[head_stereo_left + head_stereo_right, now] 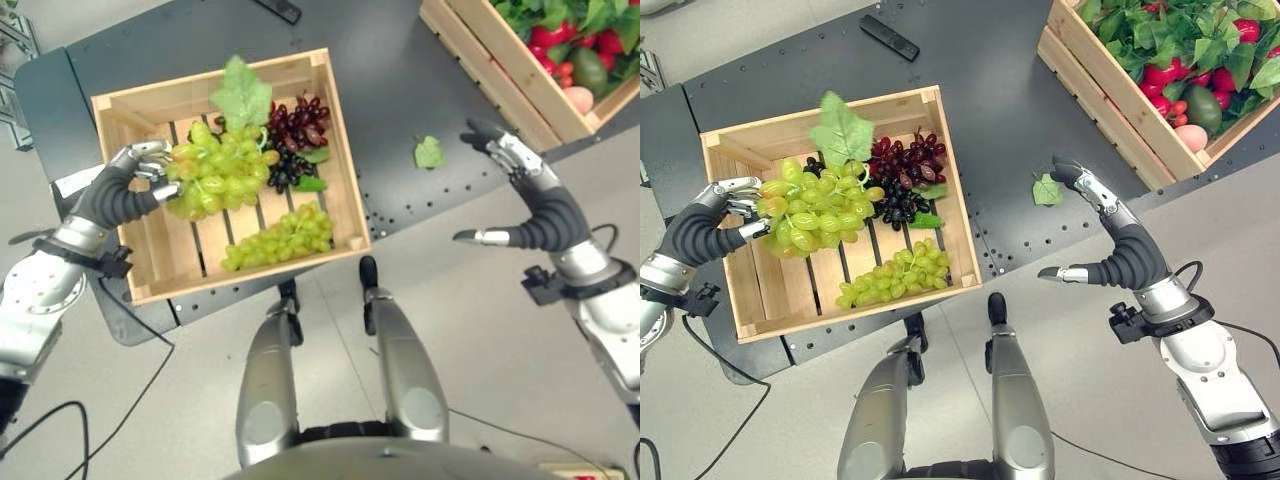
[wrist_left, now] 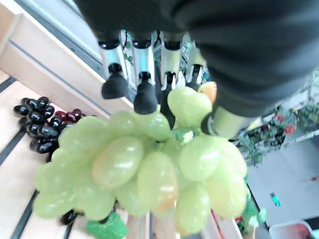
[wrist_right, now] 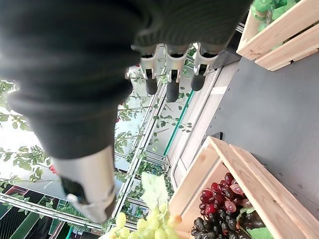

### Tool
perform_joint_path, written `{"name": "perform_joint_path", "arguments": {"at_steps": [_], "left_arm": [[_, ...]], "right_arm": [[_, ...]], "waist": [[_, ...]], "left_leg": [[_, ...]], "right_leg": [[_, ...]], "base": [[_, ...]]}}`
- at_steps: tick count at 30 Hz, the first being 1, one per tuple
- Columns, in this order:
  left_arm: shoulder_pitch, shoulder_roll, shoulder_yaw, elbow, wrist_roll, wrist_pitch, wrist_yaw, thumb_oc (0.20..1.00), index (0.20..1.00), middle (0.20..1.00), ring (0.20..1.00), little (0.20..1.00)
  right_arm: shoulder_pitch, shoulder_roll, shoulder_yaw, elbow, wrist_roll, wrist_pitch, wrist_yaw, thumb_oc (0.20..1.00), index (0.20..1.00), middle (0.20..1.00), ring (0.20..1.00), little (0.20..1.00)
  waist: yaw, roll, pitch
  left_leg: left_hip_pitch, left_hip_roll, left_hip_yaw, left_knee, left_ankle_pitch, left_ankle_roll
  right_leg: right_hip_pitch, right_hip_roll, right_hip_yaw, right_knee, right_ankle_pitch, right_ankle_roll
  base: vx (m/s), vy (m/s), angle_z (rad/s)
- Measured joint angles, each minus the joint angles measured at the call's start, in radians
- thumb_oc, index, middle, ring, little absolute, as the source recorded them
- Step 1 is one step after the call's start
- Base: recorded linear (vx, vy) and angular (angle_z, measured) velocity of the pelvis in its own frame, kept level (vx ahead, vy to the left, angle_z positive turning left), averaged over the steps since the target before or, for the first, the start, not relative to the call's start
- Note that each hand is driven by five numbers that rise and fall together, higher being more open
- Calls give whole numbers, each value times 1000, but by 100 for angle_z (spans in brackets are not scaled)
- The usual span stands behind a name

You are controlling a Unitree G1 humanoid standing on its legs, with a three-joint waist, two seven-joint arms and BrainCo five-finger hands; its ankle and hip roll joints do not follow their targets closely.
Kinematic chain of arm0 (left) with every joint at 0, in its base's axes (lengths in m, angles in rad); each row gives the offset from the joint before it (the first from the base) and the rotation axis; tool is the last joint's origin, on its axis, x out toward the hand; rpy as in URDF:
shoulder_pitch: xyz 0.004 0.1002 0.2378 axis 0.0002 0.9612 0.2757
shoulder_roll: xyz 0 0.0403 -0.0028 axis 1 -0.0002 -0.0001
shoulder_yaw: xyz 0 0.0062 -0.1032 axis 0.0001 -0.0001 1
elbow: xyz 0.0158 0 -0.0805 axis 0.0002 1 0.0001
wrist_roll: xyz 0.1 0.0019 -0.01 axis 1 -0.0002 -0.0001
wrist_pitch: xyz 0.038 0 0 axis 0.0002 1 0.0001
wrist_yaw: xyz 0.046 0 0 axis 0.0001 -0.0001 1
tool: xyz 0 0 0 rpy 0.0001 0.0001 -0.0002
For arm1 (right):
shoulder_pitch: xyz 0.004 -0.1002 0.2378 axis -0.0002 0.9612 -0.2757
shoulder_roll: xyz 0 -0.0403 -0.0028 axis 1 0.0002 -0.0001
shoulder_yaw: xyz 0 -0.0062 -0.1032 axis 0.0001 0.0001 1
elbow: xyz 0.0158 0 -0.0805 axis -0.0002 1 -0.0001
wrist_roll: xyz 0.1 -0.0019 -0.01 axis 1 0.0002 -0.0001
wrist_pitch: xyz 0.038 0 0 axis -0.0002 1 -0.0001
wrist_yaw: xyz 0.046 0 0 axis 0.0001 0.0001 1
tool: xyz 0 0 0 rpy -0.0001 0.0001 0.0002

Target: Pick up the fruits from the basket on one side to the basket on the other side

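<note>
Green grapes (image 2: 144, 184) in left hand (image 1: 135, 180).

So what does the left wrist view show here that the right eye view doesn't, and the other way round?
Left wrist view alone: up close, the left hand has its dark fingertips and thumb curled round the top of the green grape bunch.

Right eye view alone: the open right hand, the loose leaf on the table, the second green bunch and the crate of vegetables.

Both: the held bunch, the black grapes and the wooden crate.
</note>
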Motion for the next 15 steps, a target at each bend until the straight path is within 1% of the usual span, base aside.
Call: {"name": "perform_joint_path", "arguments": {"at_steps": [4,6,12,15], "left_arm": [[-3,-48,2,-36,-86,0,-14,200,200,200,200,200],[-5,-55,2,-47,-112,0,-22,200,200,200,200,200],[-28,-62,1,-57,-129,0,-35,200,200,200,200,200],[-71,-96,-12,-77,-159,1,-47,200,200,200,200,200]], "right_arm": [[0,0,-4,7,0,6,-1,1000,1000,1000,1000,1000],[-1,0,-4,9,1,6,-1,1000,1000,1000,1000,1000],[-23,0,-2,75,13,8,1,1000,1000,1000,1000,1000],[-54,-2,17,161,45,37,9,1000,1000,1000,1000,1000]], "waist": [[0,6,0],[-1,6,-1],[-1,10,-2],[0,14,-5]], "left_leg": [[20,-4,-2,-8,0,0],[28,-5,-3,-10,0,0],[38,-6,-3,-11,0,1],[53,-7,-6,-11,2,2]], "right_leg": [[20,-5,-6,0,-5,1],[27,-8,-7,1,-8,1],[34,-9,-7,6,-9,1],[51,-10,-11,7,-9,0]], "base": [[10,-1,3],[7,3,2],[0,0,0],[10,-11,4]]}}
